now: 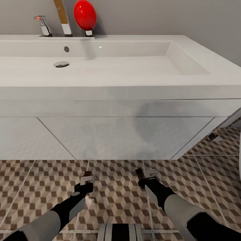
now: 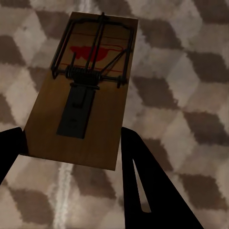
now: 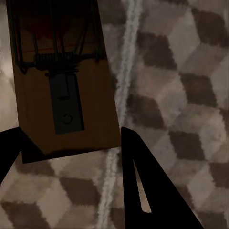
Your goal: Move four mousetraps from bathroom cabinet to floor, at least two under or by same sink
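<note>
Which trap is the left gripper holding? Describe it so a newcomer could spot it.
Start at the wide white rectangular sink, then drop to the brown-and-beige cube-patterned floor tiles before it. Above them, the left gripper holds a small flat brown wooden mousetrap by one end. Unlike the mousetrap in the right gripper, its red mouse picture shows clearly.

A red oval object (image 1: 85,15) stands beside a chrome tap (image 1: 43,26) behind the basin

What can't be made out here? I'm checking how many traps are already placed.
- Floor under the sink: hidden by its white cabinet front, head view.
- Far end of the mousetrap in the right gripper: cut off by the frame edge, right wrist view.
- Small dark object by the sink's right end: too small to identify.
</note>
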### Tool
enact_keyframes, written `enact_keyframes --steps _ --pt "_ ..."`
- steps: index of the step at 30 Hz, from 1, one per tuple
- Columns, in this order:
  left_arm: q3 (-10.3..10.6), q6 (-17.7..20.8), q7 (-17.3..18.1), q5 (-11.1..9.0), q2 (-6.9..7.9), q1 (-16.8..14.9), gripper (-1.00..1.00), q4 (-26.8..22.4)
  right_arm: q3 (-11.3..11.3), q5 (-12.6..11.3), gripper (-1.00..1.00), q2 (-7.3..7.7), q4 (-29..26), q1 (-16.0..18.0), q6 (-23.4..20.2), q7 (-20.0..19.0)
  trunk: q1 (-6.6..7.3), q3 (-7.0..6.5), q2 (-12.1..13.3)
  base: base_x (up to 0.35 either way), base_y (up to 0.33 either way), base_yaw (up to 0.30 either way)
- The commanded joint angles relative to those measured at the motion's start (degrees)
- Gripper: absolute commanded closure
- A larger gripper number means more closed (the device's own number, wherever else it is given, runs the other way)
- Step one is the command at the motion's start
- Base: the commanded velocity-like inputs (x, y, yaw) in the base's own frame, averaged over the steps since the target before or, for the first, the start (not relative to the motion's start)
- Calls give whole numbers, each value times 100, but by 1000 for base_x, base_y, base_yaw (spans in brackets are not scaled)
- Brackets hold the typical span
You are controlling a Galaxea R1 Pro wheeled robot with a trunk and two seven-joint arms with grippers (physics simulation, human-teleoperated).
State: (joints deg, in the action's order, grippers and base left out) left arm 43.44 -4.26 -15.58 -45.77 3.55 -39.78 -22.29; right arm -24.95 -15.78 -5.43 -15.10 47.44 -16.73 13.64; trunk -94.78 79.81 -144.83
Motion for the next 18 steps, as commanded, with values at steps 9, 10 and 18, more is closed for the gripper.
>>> enact_keyframes --steps 9,10,18 --pt "53 -37 -41 -38 14 -4 100 -17 -53 -74 100 -7 -10 2 48 34 1 4 -2 0 0 0" --pt "54 -37 -41 -37 14 -4 100 -18 -53 -74 100 -7 -10 2 60 34 1 4 -2 0 0 0" --pt "48 -37 -42 -37 11 -4 100 -21 -49 -88 100 -10 -10 2 200 35 1 4 -2 0 0 0"
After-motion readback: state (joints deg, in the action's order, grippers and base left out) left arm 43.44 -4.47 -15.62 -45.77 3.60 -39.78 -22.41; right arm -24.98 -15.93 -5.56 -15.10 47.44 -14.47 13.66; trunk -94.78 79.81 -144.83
